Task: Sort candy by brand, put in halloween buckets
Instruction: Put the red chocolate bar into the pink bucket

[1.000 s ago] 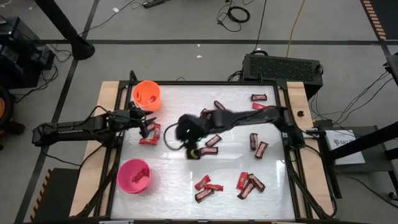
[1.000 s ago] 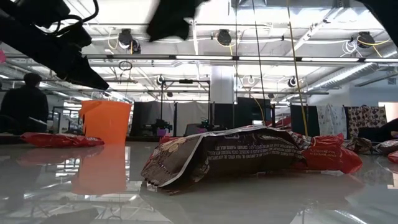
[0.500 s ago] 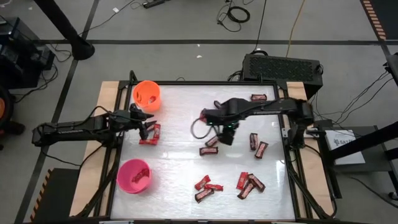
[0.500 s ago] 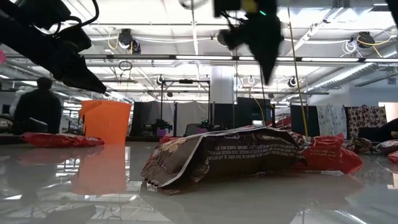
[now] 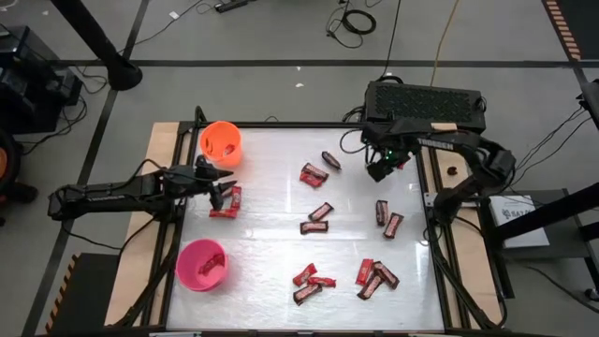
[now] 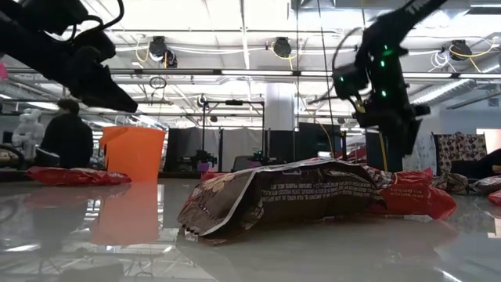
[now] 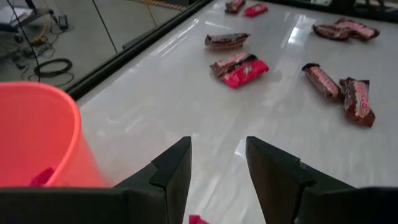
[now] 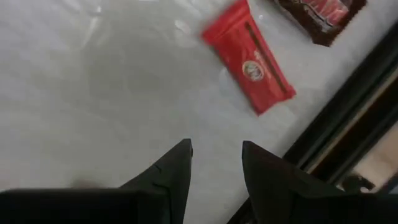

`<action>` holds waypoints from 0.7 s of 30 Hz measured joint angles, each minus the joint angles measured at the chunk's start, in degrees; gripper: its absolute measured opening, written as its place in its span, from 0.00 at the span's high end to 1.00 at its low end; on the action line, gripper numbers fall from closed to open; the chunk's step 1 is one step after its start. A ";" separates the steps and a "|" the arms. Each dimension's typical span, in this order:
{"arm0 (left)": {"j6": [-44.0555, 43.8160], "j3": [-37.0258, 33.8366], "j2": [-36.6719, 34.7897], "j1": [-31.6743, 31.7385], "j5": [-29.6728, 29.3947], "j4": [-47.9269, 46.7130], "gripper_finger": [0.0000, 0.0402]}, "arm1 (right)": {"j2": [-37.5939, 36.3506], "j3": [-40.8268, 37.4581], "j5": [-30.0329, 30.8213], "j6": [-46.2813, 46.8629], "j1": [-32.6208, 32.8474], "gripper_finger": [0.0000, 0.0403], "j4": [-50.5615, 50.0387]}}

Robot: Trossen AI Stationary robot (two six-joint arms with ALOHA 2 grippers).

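Right pincer [image 5: 378,171] narrow gap, empty, over table's [image 5: 262,234] far right edge; its wrist view shows a red bar [image 8: 249,65]. Left pincer [image 5: 223,192] parted, empty, above red candy [image 5: 225,202] beside orange bucket [image 5: 221,143]. Pink bucket [image 5: 202,264] near left.

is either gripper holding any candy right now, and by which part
Nothing is held. The left gripper is open and empty beside the orange bucket; the right gripper is open and empty above a red candy.

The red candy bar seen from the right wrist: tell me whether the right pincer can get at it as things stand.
Probably yes. The right pincer is open and empty above the red candy bar, which lies flat on the table with nothing between them.
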 joint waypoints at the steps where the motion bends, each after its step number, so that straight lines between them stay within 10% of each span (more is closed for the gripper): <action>1: 0.19 0.00 -0.02 0.02 0.00 0.55 0.60 | 0.22 -0.74 -0.02 -2.08 -1.18 0.67 1.81; 21: 1.92 0.00 0.00 0.00 -0.15 3.84 0.60 | 0.34 -1.97 0.27 -31.84 -4.75 0.56 12.58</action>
